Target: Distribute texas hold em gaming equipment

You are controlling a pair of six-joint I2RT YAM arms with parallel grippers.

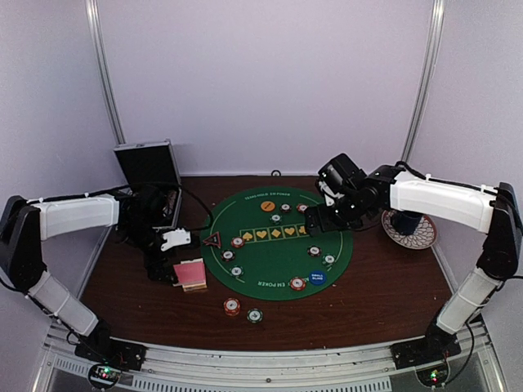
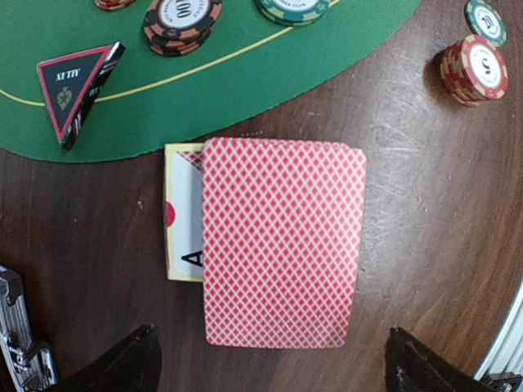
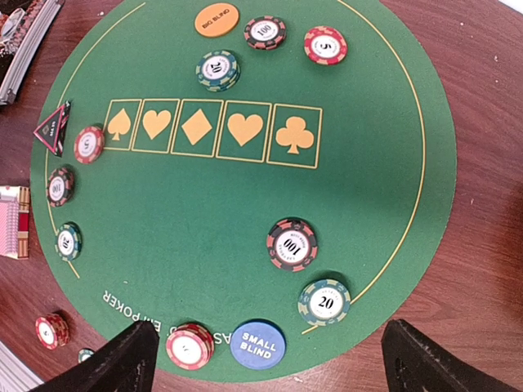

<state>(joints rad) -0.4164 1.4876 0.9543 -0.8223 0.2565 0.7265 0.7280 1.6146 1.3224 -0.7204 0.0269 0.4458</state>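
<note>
My left gripper is spread wide with nothing between the fingers. It hangs over the pink-backed deck, which lies face down on the brown table, just off the edge of the green mat. The printed card box pokes out from under the deck's left side (I read an "A" on it, no more).

I judge the cards light, thin and slick. A squeeze on the upper cards would shear the pile, and a single card will bow. I would close across the two long edges, low against the wood, and expect the card box to stay behind or slide.

Beyond the deck, the red triangle stands on the mat's edge, and a short red-white chip stack sits on the table with a lone green chip beside it. Chips look stiff and heavier, best pinched across the rim.

My right gripper is also fully open and empty, hovering above the mat's middle, beyond the blue disc. The orange disc lies across the mat, with chips spread around the ring
</note>
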